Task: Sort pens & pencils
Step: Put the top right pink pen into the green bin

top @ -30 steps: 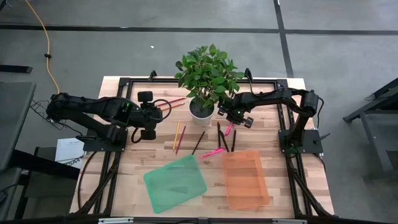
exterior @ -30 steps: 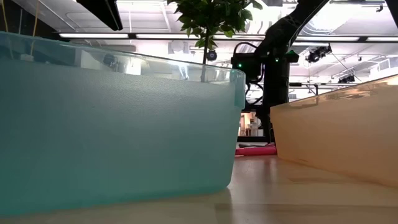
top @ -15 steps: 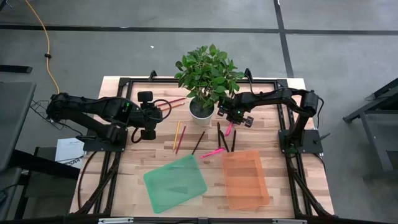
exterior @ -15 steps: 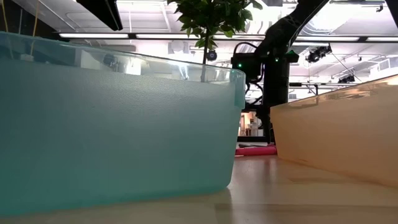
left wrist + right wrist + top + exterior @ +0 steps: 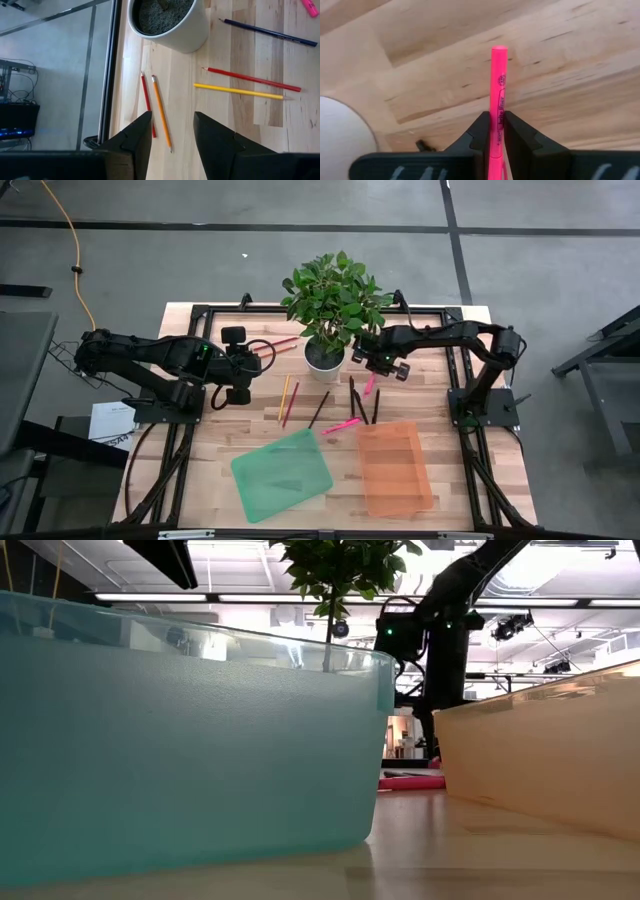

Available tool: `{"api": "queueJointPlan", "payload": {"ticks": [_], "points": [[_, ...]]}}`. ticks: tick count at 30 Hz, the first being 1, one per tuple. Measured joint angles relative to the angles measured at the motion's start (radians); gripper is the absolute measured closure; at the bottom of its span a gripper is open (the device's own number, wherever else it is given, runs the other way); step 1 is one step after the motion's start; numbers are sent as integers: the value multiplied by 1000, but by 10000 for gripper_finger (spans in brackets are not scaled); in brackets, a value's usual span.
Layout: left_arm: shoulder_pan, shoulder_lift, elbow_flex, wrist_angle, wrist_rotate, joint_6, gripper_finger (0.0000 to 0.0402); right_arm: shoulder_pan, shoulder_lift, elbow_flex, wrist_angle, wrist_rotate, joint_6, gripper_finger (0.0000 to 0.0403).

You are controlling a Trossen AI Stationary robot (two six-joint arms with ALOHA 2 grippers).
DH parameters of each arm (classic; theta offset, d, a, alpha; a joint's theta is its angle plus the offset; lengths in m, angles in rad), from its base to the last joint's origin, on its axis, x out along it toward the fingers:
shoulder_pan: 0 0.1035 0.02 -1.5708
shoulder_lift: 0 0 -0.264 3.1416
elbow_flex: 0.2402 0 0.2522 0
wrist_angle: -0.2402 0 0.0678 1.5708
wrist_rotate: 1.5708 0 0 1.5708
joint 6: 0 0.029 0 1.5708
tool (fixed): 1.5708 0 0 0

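Since a sec ago my right arm has lifted and shifted slightly: the right gripper (image 5: 372,363) now hangs just beside the plant pot (image 5: 324,357), on its right, higher than it was, w/ a pink pen (image 5: 498,90) pinched between its fingers. In the right wrist view the pen sticks straight out from the closed jaws, held near its middle, so both ends are free; I judge that grip lets me drop it into a bin. Wood tabletop (image 5: 560,60) shows below it, so it's clear of the surface.

The left gripper (image 5: 172,135) waits on the other side of the pot, jaws partly open, holding nothing. Through its cam I see a red pencil (image 5: 147,102) and an orange pencil (image 5: 161,112) lying side by side near the pot, plus a second red pencil (image 5: 252,79), a yellow pencil (image 5: 237,91) and a dark pencil (image 5: 270,32) further along the boards.

In front of the pot: another pink pen (image 5: 342,424) and some dark sticks (image 5: 353,395) lie loose on the table, unsorted. Beyond those, nearer the table's front edge, sit a green tray (image 5: 283,473) and an orange tray (image 5: 395,467); I see nothing in either. Sorting has barely begun, by my read. Which tray takes pens I can't tell.
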Motion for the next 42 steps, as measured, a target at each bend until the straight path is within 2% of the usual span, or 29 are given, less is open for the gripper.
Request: {"api": "queueJointPlan", "payload": {"ticks": [13,27,42], "points": [[0,0,0,2,-4,0,268,9,-90,0,-48,73,-44,371],[0,0,0,17,-3,0,268,28,-287,0,-85,201,-88,371],[0,0,0,86,120,-1,268,174,-441,0,-98,312,-129,371]]}}
